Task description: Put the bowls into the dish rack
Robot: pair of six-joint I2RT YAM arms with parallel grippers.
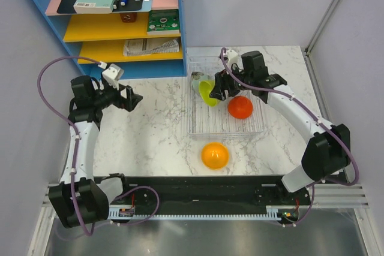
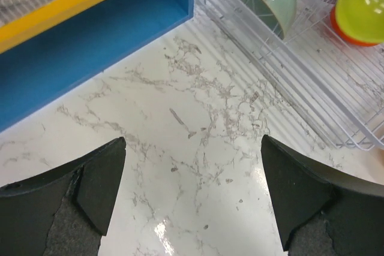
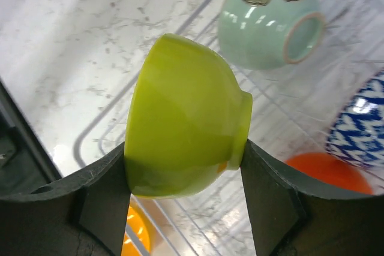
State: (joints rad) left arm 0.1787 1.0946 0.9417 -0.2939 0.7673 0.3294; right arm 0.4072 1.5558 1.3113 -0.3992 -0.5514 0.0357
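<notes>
My right gripper [image 1: 215, 91] [image 3: 185, 148] is shut on the lime green bowl [image 1: 207, 92] [image 3: 186, 118], holding it tilted on its side over the left part of the clear dish rack [image 1: 211, 128] [image 3: 198, 211]. In the rack lie the pale grey-green bowl [image 1: 197, 80] [image 3: 270, 28], the red bowl [image 1: 240, 107] [image 3: 324, 169] and the patterned bowl [image 3: 360, 124], which my arm hides in the top view. The orange bowl [image 1: 215, 155] [image 3: 135, 235] sits on the table in front of the rack. My left gripper [image 1: 131, 99] [image 2: 192, 190] is open and empty over bare marble, left of the rack [image 2: 312, 82].
The blue-and-yellow shelf unit [image 1: 120, 28] [image 2: 90, 46] stands at the back left, holding a book, pens and papers. Grey walls close in both sides and the back. The marble table [image 1: 156, 130] lies between the left gripper and the rack.
</notes>
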